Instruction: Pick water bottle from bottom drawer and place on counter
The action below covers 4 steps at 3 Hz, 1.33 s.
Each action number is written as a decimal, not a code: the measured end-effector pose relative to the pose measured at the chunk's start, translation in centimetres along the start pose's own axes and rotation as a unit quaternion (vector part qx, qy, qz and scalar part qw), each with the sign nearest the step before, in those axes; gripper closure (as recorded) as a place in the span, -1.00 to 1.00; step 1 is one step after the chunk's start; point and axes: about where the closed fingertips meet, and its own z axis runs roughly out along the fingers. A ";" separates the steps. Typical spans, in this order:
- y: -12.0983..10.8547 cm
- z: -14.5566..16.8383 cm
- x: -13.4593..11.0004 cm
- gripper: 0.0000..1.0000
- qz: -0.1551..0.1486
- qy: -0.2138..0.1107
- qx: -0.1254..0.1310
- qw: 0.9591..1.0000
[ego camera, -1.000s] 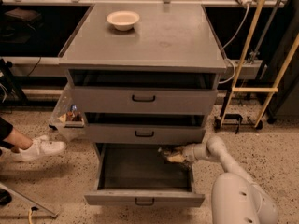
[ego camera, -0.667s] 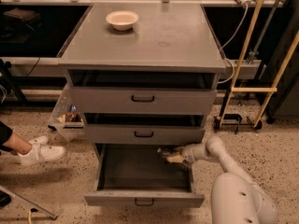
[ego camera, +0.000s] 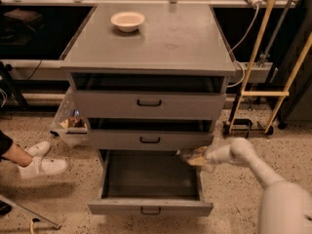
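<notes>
**Pincer drew back toward the drawer's right wall**

Over the last second the pincer [ego camera: 196,157] had drawn a little to the right and upward. It had been over the inner floor of the bottom drawer [ego camera: 150,208] and now hung just above the drawer's right wall, close under the middle drawer's front. The drawer floor lay dark, with no bottle on it. I read that as the lift out of the drawer getting under way, with the carry up to the table [ego camera: 170,43] not yet begun (the table being the grey cabinet top, where a pale bowl [ego camera: 127,21] stood at the far left).

At the pincer's tip sat a small pale, glinting shape, which I took for the water bottle [ego camera: 187,153]. It was at the drawer's right rear corner, clear of the floor. The pincer was clamped on it.

The bottle's long axis seemed to run roughly level and left to right, in line with the forearm, with one end pointing toward the drawer's left side. Which end bore the cap could not be made out. Lying crosswise like that, it would likely need turning upright before being set down.
</notes>
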 end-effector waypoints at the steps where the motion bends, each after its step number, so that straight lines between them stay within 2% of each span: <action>1: -3.5 -9.5 -4.5 1.00 -0.005 -0.003 0.108 0.994; 2: -3.7 -11.4 -6.1 1.00 -0.009 -0.003 0.131 0.991; 3: -3.6 -11.4 -6.1 1.00 -0.009 -0.003 0.131 0.991; 4: -2.1 -15.9 -8.3 1.00 -0.035 -0.023 0.137 0.990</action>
